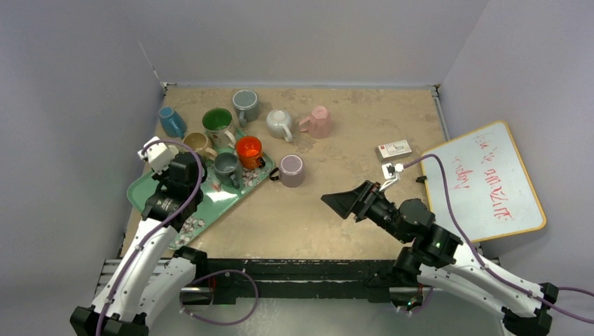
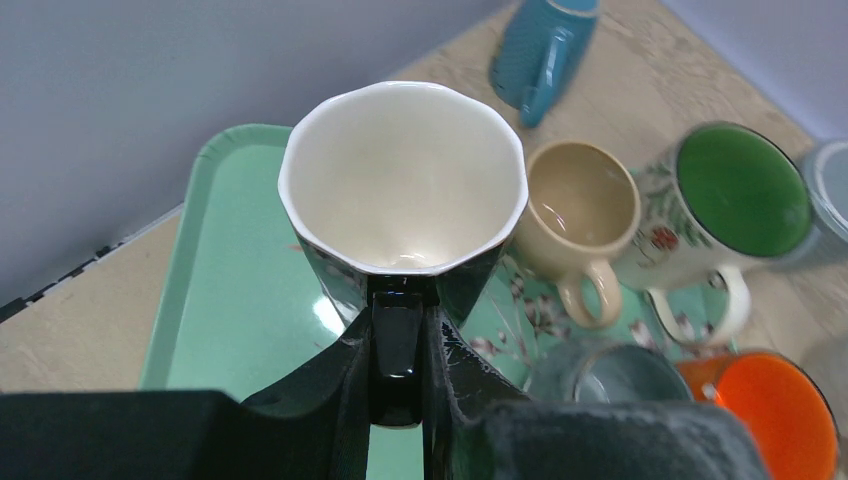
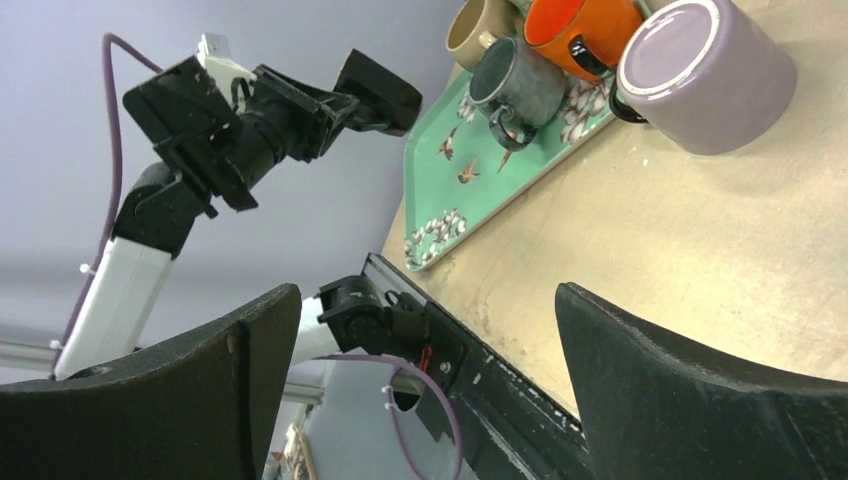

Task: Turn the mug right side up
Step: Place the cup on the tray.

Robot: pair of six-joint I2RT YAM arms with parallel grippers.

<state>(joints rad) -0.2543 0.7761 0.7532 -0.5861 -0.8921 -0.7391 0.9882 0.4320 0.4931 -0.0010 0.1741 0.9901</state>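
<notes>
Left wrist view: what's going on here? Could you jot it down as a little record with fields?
held: black mug, white inside, mouth facing the camera
left pincer: shut on the black mug
underneath: green tray
right pincer: open, holding nothing
purple mug: upside down, beside the green tray

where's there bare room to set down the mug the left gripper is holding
The near-left half of the green tray is bare, right under the black mug in the left gripper. Its far end is crowded with the beige mug, grey mug and orange mug. Bare tabletop also lies between the lilac mug and the right gripper.
</notes>
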